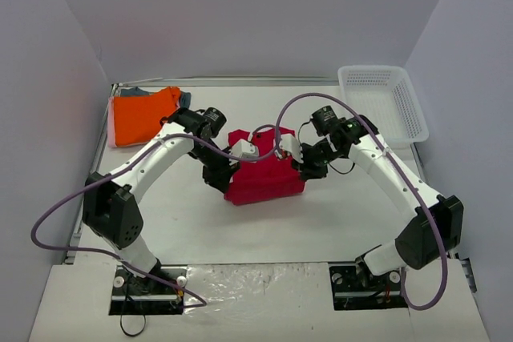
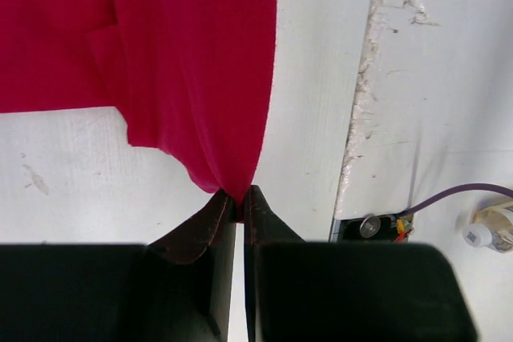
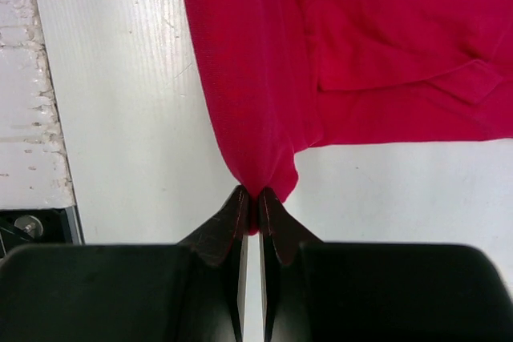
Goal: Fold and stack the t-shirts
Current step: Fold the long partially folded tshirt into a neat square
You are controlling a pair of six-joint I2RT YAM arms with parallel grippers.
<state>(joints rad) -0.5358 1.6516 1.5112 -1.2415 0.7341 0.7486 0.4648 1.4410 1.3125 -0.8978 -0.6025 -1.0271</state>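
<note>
Cloth under inspection: red shirt, lying mid-worktop between the two arms, partly folded into a rough rectangle. Left jaws are clamped on a pinched corner at the shirt's left edge. Right jaws are clamped likewise on a bunched corner at its right edge. In both wrist views the fabric gathers to a point between the dark tips and fans out from there, so the gripped portions appear drawn up off the surface.

Material: soft fine knit, matte, plain crimson, no stiffness. A hemmed sleeve edge shows in each wrist view.

Judgement: light and limp. It will sag and crease between holds. It is unlikely to slip from a firm pinch but may drag on the white, slightly scuffed worktop. Best taken at corners or hems, both sides matched, as at present.

Orange shirt lies folded at far left, with a grey-blue one edging out beneath it. White mesh basket sits far right, well apart.
</note>
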